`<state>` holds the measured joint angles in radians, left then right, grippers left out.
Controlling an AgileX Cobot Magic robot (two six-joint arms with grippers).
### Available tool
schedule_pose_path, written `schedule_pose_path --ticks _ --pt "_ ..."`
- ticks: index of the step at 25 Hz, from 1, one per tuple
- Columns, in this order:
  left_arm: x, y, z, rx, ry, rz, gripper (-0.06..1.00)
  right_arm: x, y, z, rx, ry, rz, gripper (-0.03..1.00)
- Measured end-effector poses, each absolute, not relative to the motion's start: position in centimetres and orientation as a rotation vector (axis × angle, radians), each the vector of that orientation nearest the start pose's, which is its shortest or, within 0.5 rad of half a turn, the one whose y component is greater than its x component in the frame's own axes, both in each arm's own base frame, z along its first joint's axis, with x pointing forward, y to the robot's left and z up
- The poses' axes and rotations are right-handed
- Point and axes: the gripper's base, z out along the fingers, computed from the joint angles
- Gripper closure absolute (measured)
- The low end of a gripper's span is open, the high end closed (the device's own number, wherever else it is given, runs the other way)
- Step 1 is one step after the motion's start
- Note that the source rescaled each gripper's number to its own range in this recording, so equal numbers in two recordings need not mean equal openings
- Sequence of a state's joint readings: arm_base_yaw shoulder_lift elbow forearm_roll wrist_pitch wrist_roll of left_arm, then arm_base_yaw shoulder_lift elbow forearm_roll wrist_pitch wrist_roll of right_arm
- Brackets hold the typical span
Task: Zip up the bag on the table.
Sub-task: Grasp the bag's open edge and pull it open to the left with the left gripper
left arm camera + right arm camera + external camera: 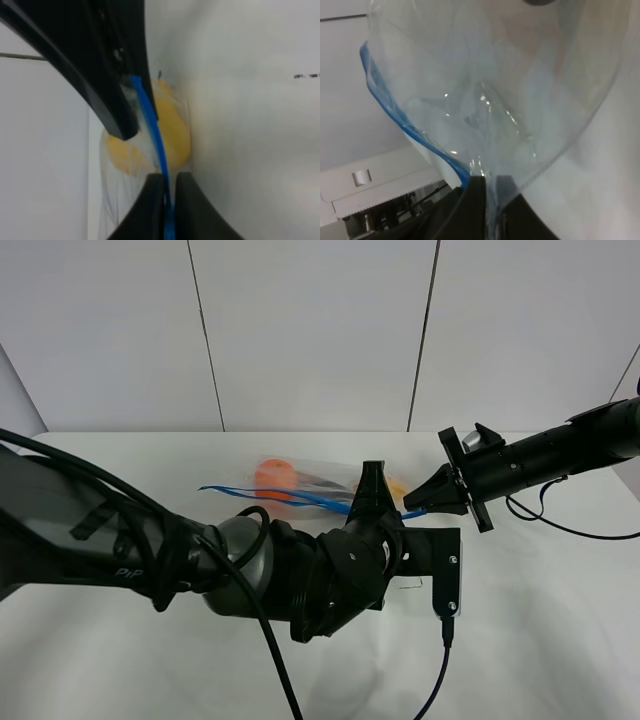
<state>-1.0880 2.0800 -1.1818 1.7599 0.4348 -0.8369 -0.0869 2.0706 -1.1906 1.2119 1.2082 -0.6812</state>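
Note:
The clear bag [300, 478] lies on the white table [540, 620] at the centre back, with orange produce showing through it. Its blue zipper strip [300, 497] runs across the front edge. My left gripper [373, 485] is shut on the strip; in the left wrist view the fingers [150, 210] pinch the blue strip [159, 140] beside yellow produce [175, 130]. My right gripper [418, 502] is shut on the bag's right end, a little right of the left gripper. In the right wrist view the gripper [490, 182] clamps clear plastic [495, 90], lifted off the table.
My left arm [250, 570] crosses the front of the table and hides part of the bag. A black cable [435, 690] hangs from its wrist. Grey wall panels [310, 330] stand behind the table. My right arm [560, 455] reaches in from the right.

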Motion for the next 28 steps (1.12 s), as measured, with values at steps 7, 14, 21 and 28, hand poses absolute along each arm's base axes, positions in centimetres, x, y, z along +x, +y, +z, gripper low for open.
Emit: schedule_pose_path --ticks 7,14,21,28 --pt "23.7 -35.1 12.9 1.772 1.389 0.425 0.94 36.9 4.8 14.5 0.202 2.669 1.566 0.97" --pt "24.6 -34.4 13.0 1.747 1.415 0.458 0.94 36.9 4.8 14.5 0.208 2.664 1.566 0.97" --pt "25.5 -33.6 13.1 1.722 1.429 0.519 0.94 36.9 4.8 14.5 0.208 2.664 1.566 0.97" --pt "25.7 -33.1 13.0 1.726 1.416 0.594 0.94 36.9 4.8 14.5 0.204 2.668 1.563 0.97"
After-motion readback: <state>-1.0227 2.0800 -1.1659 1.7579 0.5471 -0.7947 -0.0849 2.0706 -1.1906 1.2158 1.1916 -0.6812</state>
